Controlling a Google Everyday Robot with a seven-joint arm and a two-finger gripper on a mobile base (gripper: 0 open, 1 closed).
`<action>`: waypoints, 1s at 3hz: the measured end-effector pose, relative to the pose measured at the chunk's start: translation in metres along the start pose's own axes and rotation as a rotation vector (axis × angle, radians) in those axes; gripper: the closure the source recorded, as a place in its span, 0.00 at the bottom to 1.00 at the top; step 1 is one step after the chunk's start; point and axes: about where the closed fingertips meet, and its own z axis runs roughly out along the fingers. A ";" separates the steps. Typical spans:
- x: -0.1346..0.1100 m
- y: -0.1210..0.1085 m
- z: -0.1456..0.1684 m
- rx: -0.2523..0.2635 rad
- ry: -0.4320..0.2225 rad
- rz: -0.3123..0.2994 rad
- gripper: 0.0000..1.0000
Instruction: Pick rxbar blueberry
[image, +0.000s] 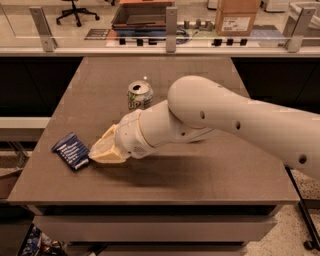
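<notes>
The rxbar blueberry (71, 150), a flat dark blue wrapper with white lettering, lies on the brown table (200, 185) near its left edge. My gripper (96, 155) is low over the table just right of the bar, and its tip touches the bar's right end. The white arm (225, 120) reaches in from the right and hides the table behind it.
A green-white soda can (139, 95) stands upright behind the arm, at the table's middle. A glass rail with metal posts (171, 30) runs along the far edge. A cardboard box (237, 15) and an office chair (75, 10) stand beyond it.
</notes>
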 end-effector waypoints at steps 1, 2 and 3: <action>-0.016 -0.009 -0.008 -0.012 0.018 -0.060 1.00; -0.039 -0.019 -0.011 -0.033 0.016 -0.138 1.00; -0.063 -0.026 -0.012 -0.057 -0.008 -0.209 1.00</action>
